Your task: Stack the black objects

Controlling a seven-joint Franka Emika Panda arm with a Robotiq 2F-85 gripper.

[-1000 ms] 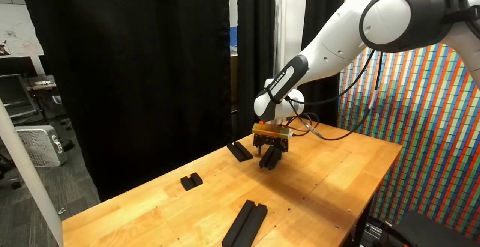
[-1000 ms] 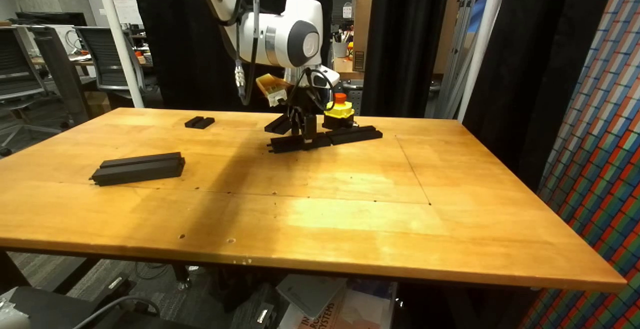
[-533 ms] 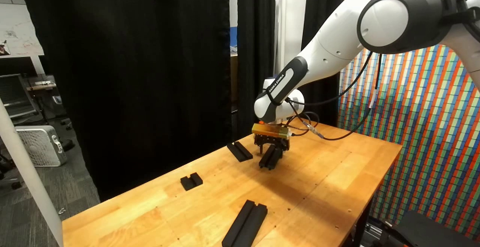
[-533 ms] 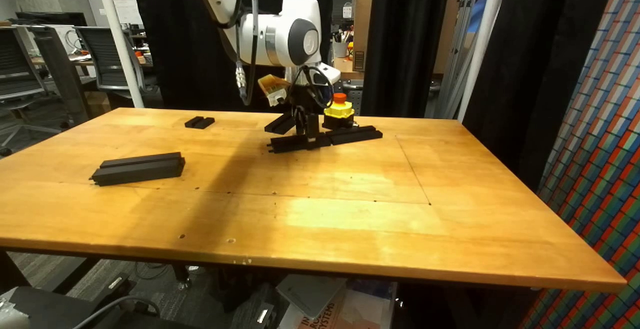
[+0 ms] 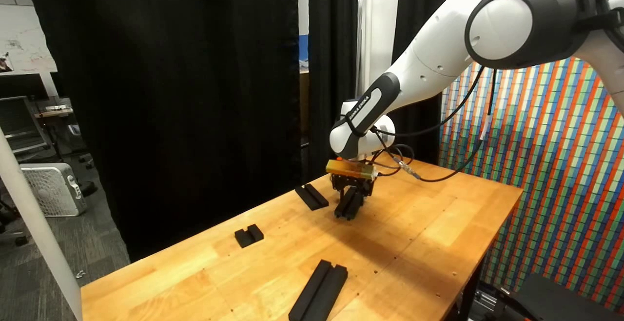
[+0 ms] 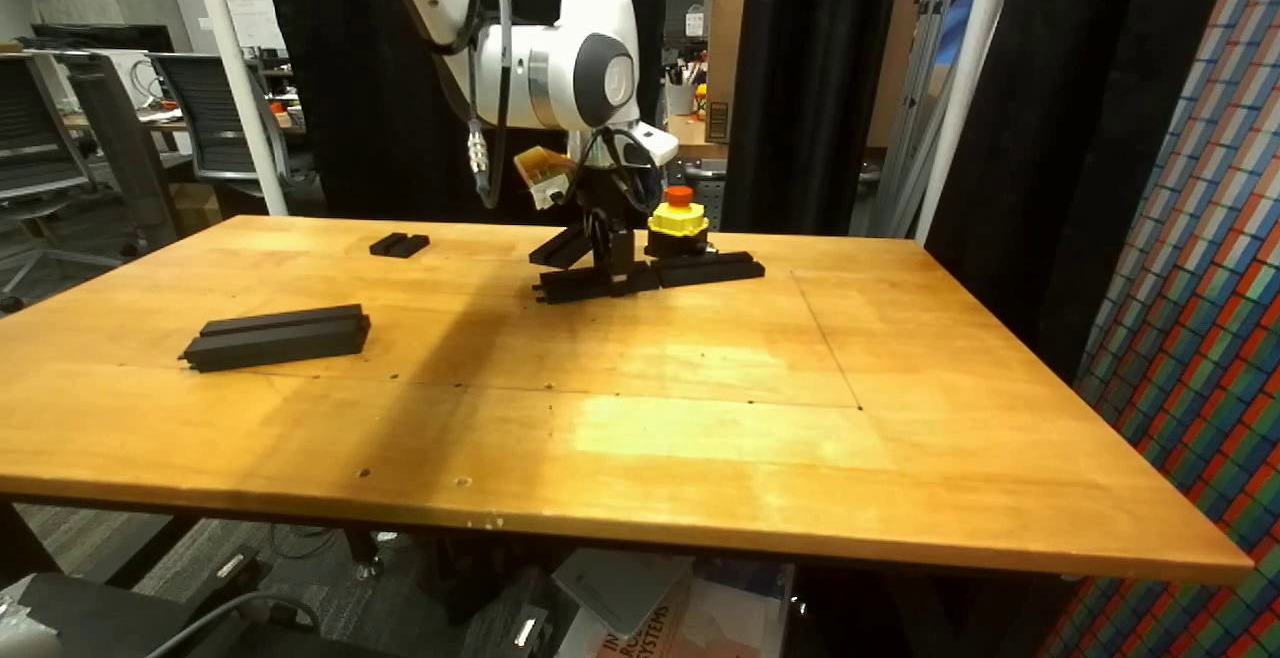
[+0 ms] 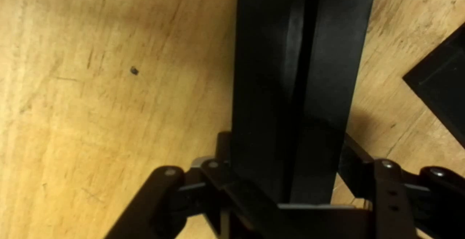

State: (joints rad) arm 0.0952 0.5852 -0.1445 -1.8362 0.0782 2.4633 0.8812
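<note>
I note the black gripper point(image 7: 287, 142) has drawn in, clamping the grooved plastic-looking black block point(image 7: 294, 93) far in the scene; lifting it to stack looks feasible.

In an exterior view the camera looks slantwise down along the rectangular tan wooden bench point(image 5: 375, 243), toward the far right. In an exterior view it faces across the bench from the near side, tilted slightly down. Both share bench, white-and-grey jointed robot arm point(image 5: 434, 43) and grooved black blocks point(image 6: 275, 340). The wrist view looks down past the jaws, close above one block point(image 7: 263, 86).
</note>
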